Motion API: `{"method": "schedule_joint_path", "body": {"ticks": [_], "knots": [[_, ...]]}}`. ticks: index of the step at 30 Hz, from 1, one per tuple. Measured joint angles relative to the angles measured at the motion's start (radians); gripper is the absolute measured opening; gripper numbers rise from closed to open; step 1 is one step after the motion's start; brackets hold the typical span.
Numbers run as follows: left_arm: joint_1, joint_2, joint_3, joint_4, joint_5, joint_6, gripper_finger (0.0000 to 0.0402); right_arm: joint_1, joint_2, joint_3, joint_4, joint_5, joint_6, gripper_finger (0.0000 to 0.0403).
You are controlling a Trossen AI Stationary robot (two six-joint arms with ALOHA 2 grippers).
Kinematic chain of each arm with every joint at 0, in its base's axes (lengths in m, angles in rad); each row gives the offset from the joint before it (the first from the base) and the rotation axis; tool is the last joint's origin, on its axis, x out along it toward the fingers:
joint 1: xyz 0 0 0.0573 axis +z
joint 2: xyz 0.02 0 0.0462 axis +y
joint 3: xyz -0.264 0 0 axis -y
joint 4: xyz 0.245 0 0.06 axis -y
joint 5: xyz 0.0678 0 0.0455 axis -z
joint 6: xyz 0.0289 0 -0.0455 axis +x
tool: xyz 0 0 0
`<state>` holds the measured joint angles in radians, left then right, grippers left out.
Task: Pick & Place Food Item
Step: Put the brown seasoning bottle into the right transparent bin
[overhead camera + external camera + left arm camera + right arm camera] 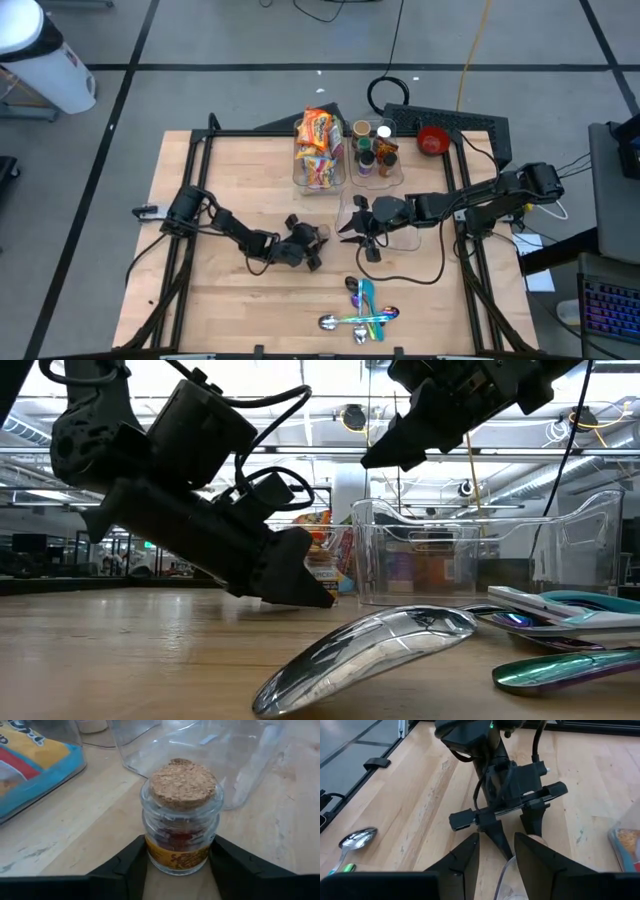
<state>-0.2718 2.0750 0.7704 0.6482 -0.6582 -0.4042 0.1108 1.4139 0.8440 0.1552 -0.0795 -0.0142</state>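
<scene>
A small glass jar [181,827] with a cork stopper and an orange label stands upright between the fingers of my left gripper [180,854]. That gripper lies low over the middle of the table [308,246]. My right gripper [358,226] is open and empty. It hangs above the near left corner of an empty clear container [480,560] and shows at the top of the low view [400,452]. It faces my left gripper [512,815]. My left gripper pinches the jar's lower body between its two fingers, one on each side at the label [150,852]. The fingers come nearly level from the table's left side. The jar stands upright, and its base seems to be on the table.
A clear bin of snack packets [318,150] and a clear bin of spice jars [376,150] stand at the far middle, with a red bowl [432,140] to their right. Several shiny spoons [360,312] lie near the front edge. Bare wood lies on the left [200,270].
</scene>
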Motion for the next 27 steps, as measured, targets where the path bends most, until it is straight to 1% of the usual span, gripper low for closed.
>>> {"method": "schedule_joint_path", "body": {"ticks": [7,9,12,14,17,20,23,27], "knots": [[-0.004,-0.012,-0.001,-0.007,0.023,-0.016,0.0186,-0.001,0.0,0.0,0.016,0.005,-0.039,0.0115],[-0.016,-0.025,-0.002,-0.014,0.021,-0.016,0.0186,-0.002,0.0,0.004,0.016,0.003,-0.066,0.0123],[-0.04,-0.08,-0.002,-0.069,0.035,-0.022,0.0186,0.001,0.001,0.038,-0.014,0.001,-0.086,0.0156],[-0.052,-0.135,0.003,-0.165,0.058,-0.041,0.0186,0.003,0.001,0.076,-0.05,0.003,-0.088,0.0188],[-0.061,-0.22,0.038,-0.302,0.064,-0.071,0.0186,0.003,0.003,0.136,-0.115,0.003,-0.081,0.0238],[-0.065,-0.283,0.08,-0.428,0.068,-0.05,0.0186,0.002,0.04,0.186,-0.144,0.004,-0.074,0.0278],[-0.066,-0.325,0.135,-0.522,0.094,-0.012,0.0186,0.009,0.09,0.208,-0.161,0.001,-0.069,0.0304],[-0.066,-0.336,0.207,-0.618,0.115,0.043,0.0186,0.015,0.147,0.213,-0.152,0.0,-0.077,0.0317]]}}
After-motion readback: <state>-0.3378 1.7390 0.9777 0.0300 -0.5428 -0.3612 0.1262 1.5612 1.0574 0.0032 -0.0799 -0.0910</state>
